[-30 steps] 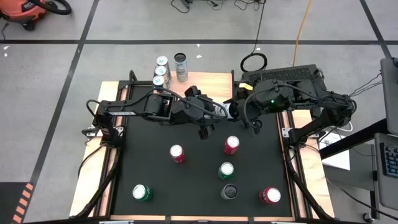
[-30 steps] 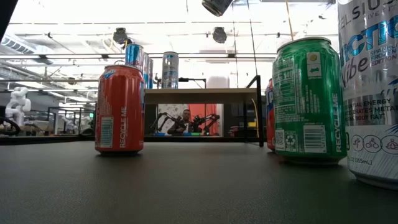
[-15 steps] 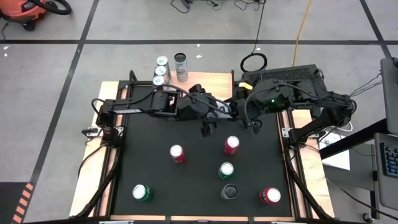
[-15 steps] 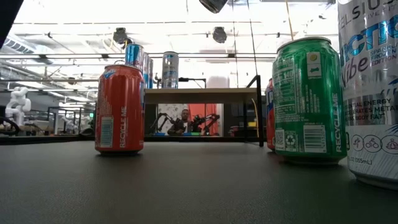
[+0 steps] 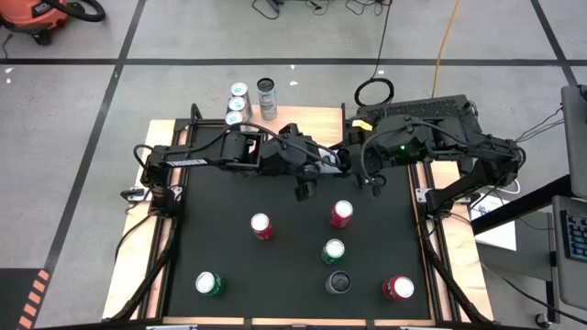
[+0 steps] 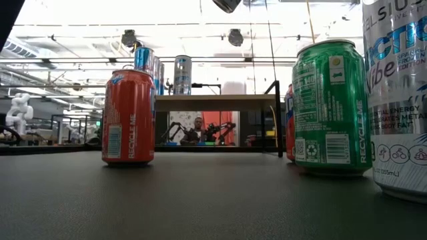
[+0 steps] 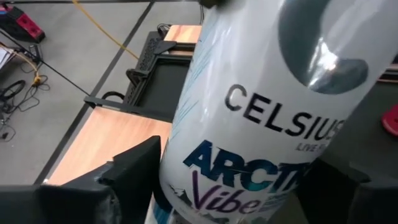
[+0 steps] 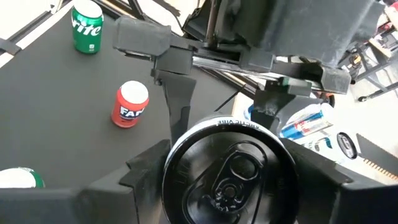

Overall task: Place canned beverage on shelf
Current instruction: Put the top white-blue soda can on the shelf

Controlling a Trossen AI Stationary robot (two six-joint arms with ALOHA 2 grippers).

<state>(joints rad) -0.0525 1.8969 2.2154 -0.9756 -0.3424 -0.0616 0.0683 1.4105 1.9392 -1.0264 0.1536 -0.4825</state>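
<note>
Black left gripper has partly closed over the last second and now flanks the white can; whether it clamps, I cannot tell. Right gripper grasps that can mid-air, near the shelf.

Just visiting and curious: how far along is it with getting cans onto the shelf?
Done: four cans stand on the shelf. In hand: the right pincer grips a white Celsius can above the black table, with the left pincer at it. Left: that can, plus six more cans on the table.
</note>
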